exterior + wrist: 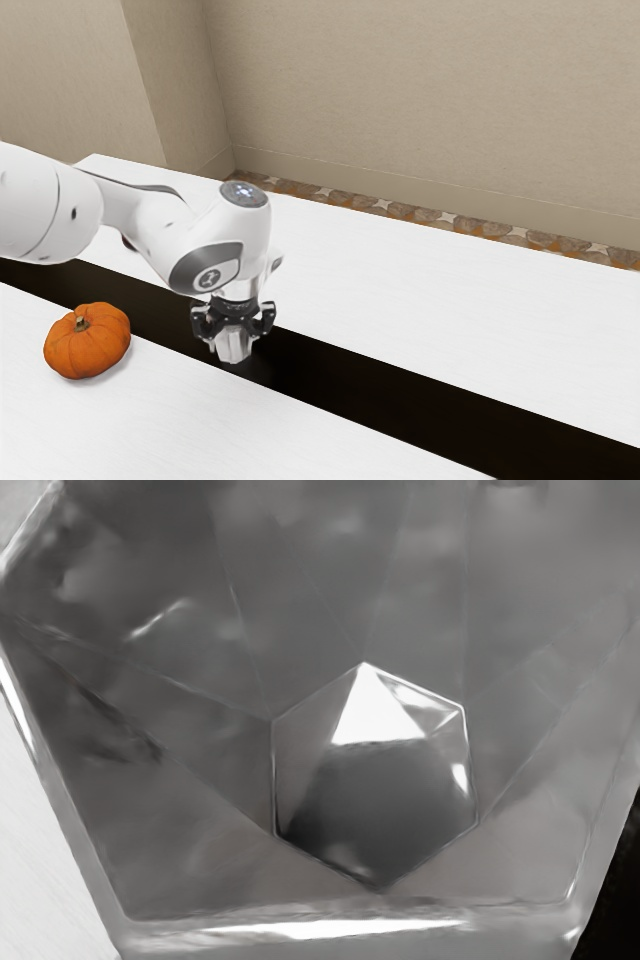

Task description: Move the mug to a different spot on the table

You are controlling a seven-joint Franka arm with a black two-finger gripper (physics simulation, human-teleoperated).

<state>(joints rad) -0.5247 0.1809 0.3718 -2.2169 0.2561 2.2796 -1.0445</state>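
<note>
No text, label, brand, number or sign can be read anywhere. The mug (180,780) has plain grey faceted walls with only glints of light on them. The grey joint cap (208,270) on the arm carries a small round mark, too small to make out.

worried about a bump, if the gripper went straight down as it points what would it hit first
Most likely the mug: the gripper points down at it, and the wrist view looks into its grey faceted inside. How close is unclear.
</note>
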